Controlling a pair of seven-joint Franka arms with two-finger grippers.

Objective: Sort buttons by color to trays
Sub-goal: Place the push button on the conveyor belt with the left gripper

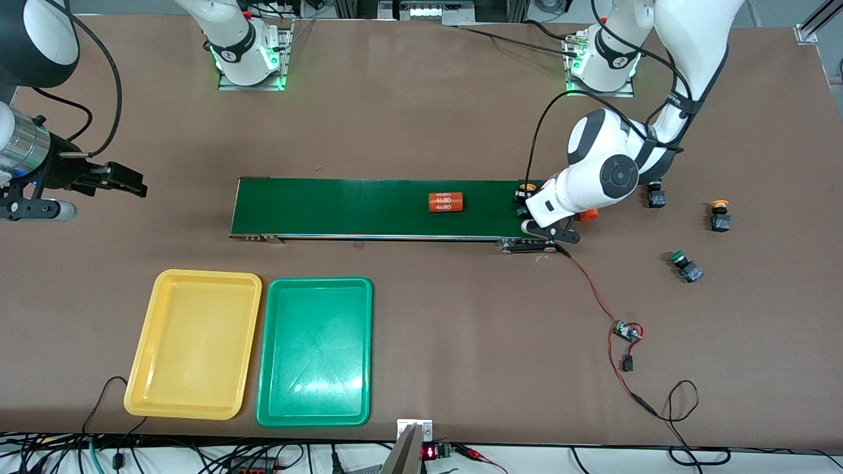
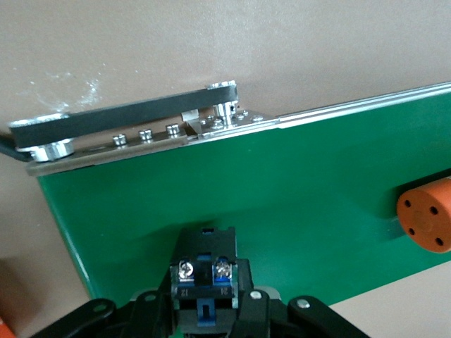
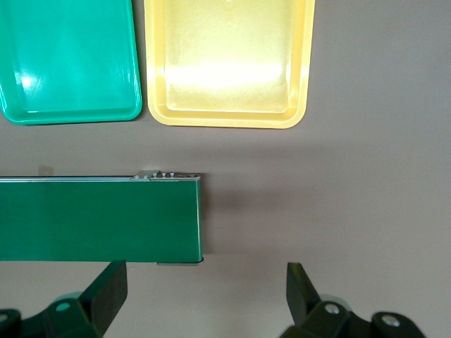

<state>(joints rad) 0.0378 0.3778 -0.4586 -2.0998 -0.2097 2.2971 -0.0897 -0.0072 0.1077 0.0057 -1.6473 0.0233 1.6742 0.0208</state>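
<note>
Left gripper (image 2: 204,310) clamped on a black button body (image 2: 204,278) over the green conveyor belt (image 2: 282,204), orange cylinder (image 2: 426,222) on the belt, black drive belt (image 2: 127,121) along the belt's metal edge

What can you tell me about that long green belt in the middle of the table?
The conveyor belt is a long, flat, dark-green strip with a metal edge rail, lying on the brown table. An orange cylinder printed "4680" lies on it. At the left arm's end, the left gripper holds a yellow-capped button over it.
</note>
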